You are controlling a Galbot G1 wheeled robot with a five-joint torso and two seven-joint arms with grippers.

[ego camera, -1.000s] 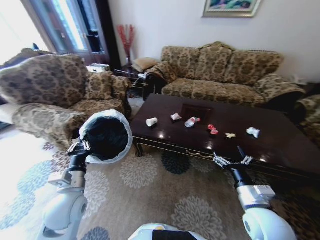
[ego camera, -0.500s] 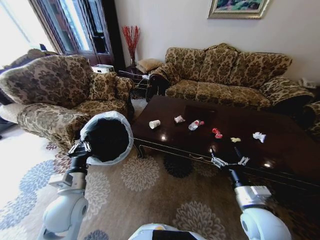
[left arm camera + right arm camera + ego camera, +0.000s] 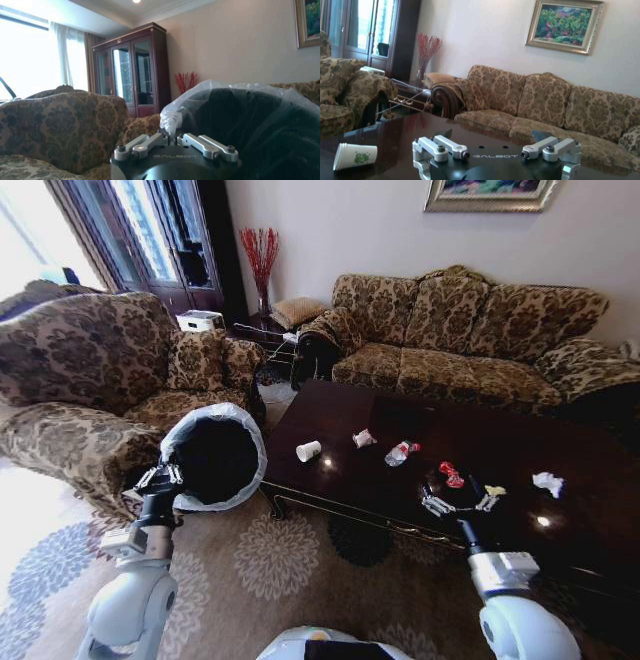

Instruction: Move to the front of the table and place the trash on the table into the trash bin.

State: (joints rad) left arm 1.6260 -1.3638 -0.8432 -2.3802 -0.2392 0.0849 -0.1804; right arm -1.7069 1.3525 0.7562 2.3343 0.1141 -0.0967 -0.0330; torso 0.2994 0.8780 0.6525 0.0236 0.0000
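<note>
- Six bits of trash lie on the worktop [image 3: 350, 410], none yet binned: a cup [image 3: 308, 451] on its side, a paper wad [image 3: 364, 438], a bottle [image 3: 402, 452], a red wrapper [image 3: 450, 474], a yellow scrap [image 3: 495, 490] and a second wad [image 3: 547, 483].
- The bin [image 3: 212, 455] is off the floor, tilted with its mouth toward the camera, at the worktop's left end; its inside looks dark and no trash can be made out in it.
- The left claw [image 3: 160, 477] is closed on the bin's liner at the rim, as the left wrist view shows [image 3: 172, 140].
- The right claw [image 3: 458, 505] hangs spread wide and empty above the near edge of the worktop, close to the wrapper and scrap.
- The robot appears to stand at the front of the worktop, so the approach seems about done.
- Left to do, judging from this: every pick and every drop into the bin.
</note>
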